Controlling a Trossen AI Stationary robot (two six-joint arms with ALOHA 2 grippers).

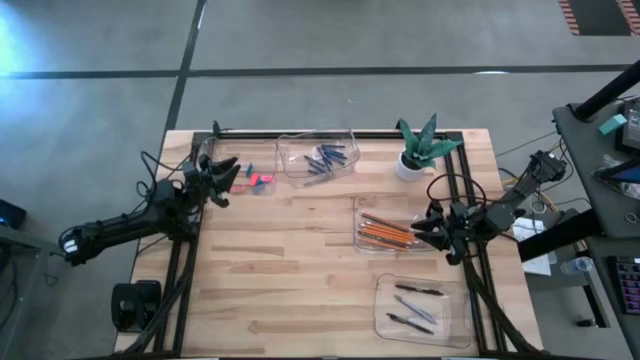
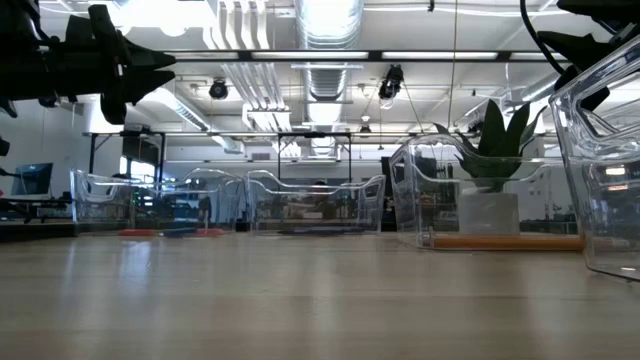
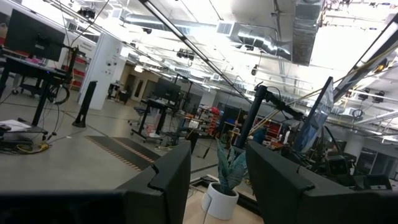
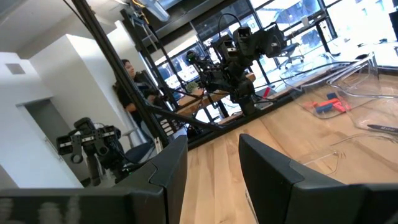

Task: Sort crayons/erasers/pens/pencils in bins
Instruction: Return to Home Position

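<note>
**Four bins filled, both tools empty**

The high view shows contents: erasers [image 1: 260, 180] in the far-left bin [image 1: 243, 168], crayons [image 1: 328, 158] in the next bin, pencils [image 1: 388, 233] in the right-centre one, three pens [image 1: 415, 305] in the nearest.

The low view shows clear bin walls edge-on, with pencils and erasers visible through them.

Left tool [image 1: 226, 180] hangs beside the eraser bin, fingers parted, empty. Right tool [image 1: 425, 232] sits at the pencil bin's edge, likewise parted.

A potted plant [image 1: 418, 148] stands far-right on the surface [image 1: 290, 270]. The right wrist view alone shows a person behind.
</note>
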